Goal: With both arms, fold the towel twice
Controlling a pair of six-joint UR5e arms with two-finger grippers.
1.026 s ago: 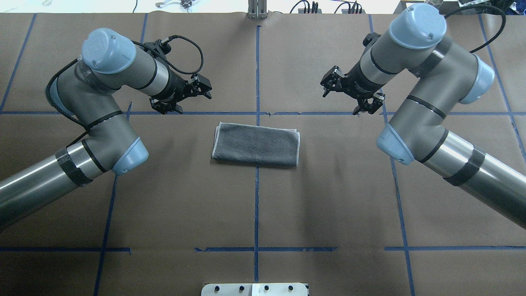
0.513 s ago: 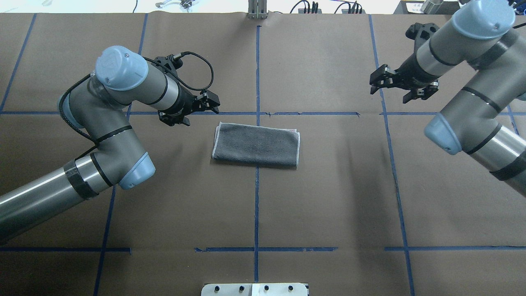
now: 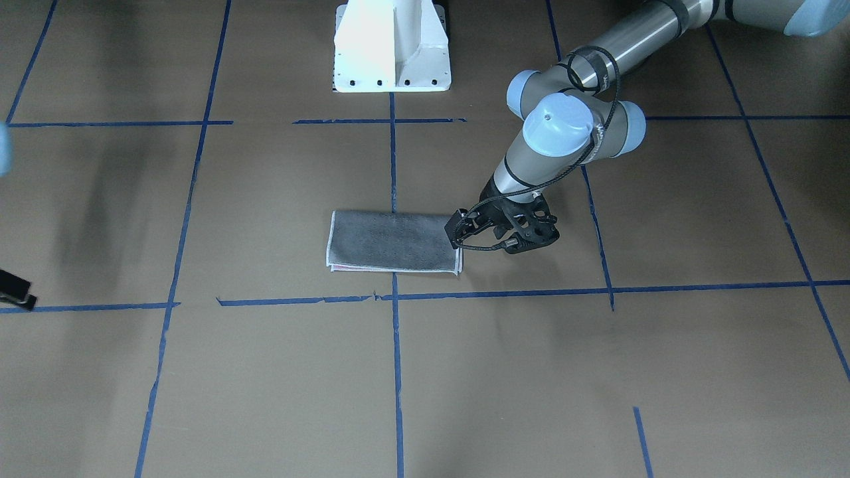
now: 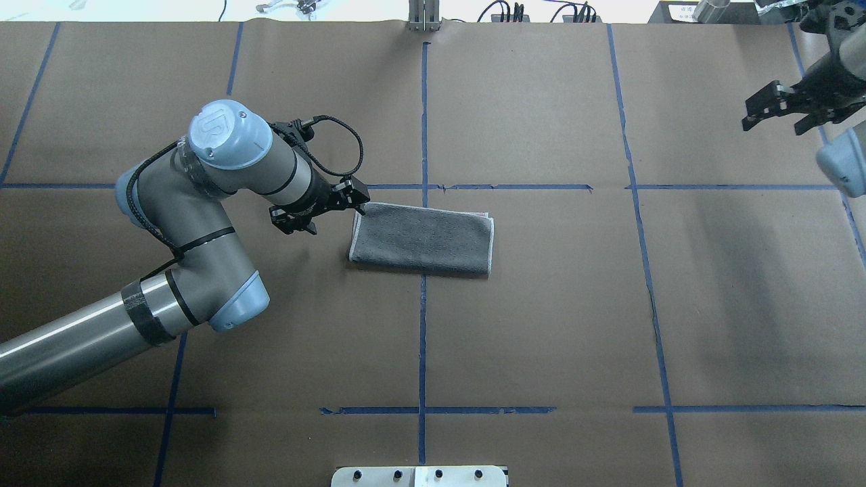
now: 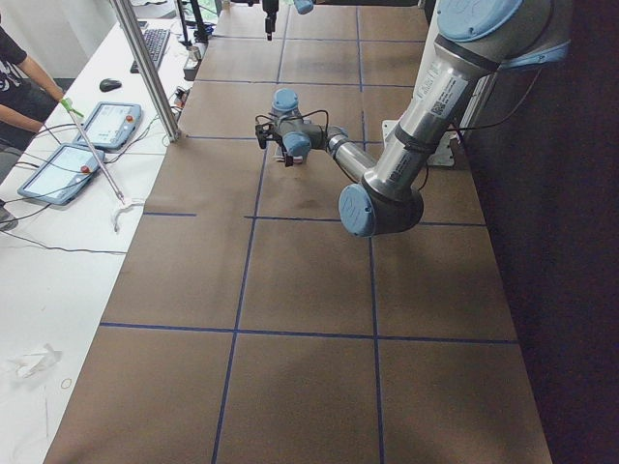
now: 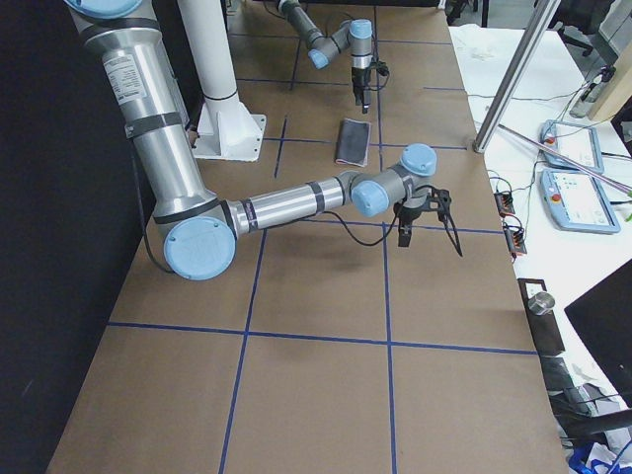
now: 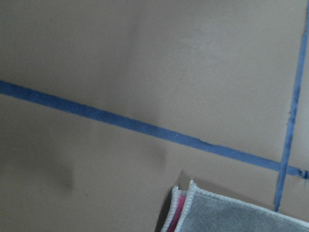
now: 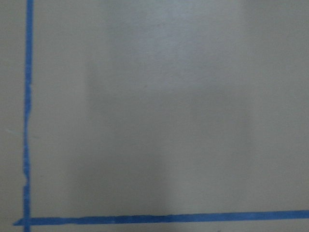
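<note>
Lying on blue-taped brown paper (image 4: 541,338): folded towel (image 4: 423,238); white desk (image 5: 58,290) beside.

We have swung the left gripper (image 4: 331,211) in from well short of the towel (image 4: 423,237). It now sits at the towel's left short edge, one fingertip by the far corner. We have drawn the right gripper (image 4: 775,122) away to the table's (image 4: 541,338) right side, well apart from the towel.

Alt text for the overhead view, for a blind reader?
A folded grey towel lies centred on the brown table. The left gripper is at its far left corner, jaws open; the right gripper hangs open at top right.
</note>
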